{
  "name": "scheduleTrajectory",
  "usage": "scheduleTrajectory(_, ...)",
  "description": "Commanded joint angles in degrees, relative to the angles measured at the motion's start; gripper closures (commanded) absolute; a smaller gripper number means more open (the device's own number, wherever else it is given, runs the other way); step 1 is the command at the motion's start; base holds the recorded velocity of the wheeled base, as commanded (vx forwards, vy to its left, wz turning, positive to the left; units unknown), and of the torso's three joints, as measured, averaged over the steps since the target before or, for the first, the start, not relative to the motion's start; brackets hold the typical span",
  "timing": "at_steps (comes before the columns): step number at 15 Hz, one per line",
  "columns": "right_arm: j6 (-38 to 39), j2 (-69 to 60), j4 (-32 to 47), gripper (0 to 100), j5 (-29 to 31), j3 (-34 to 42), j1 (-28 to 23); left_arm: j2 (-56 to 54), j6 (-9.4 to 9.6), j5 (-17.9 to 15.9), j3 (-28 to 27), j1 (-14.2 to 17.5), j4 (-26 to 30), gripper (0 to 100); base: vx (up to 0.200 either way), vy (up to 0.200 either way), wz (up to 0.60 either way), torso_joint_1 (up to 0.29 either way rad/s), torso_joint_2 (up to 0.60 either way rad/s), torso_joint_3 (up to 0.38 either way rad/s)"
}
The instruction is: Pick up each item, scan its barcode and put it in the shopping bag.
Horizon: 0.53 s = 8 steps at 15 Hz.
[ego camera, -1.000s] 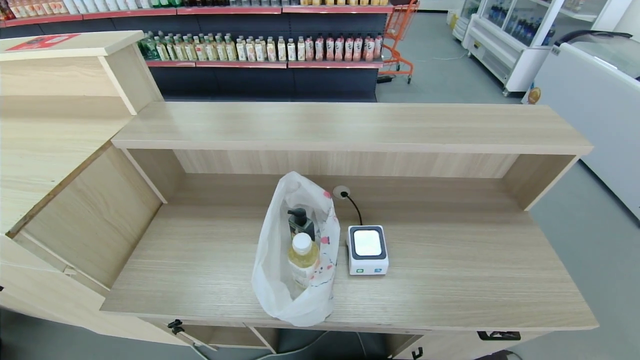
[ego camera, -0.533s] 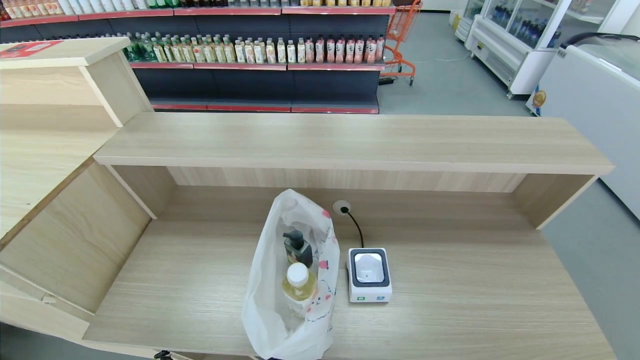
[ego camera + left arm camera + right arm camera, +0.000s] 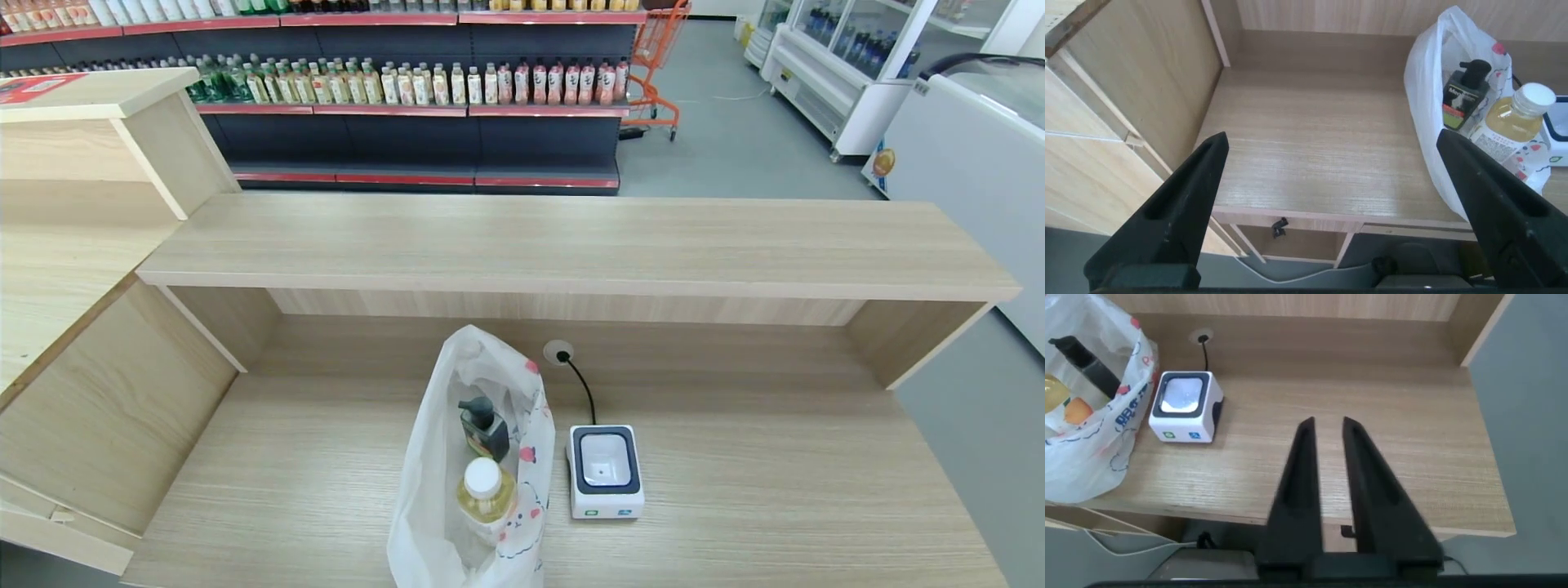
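Crinkled white plastic shopping bag (image 3: 424, 506), lower centre, beside boxy scanner (image 3: 605, 472). Left gripper (image 3: 1333, 140) spread wide; right gripper (image 3: 1328, 422) nearly closed, empty.

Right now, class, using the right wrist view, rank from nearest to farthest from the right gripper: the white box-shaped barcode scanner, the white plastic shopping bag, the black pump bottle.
From the right gripper:
1. White box-shaped barcode scanner, beside the bag.
2. White plastic shopping bag, just beyond the scanner.
3. Black pump bottle, inside the bag.
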State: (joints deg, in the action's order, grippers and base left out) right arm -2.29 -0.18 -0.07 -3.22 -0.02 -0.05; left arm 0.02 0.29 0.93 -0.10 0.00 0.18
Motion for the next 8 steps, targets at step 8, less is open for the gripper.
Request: scheduleTrajectory(8,0.01,0.18,0.07,100,0.05,0.02,-0.04,-0.02,-0.03,0.04,0.01,0.0,-0.01,0,0.0,0.0,0.0,0.0,0.0,0.0)
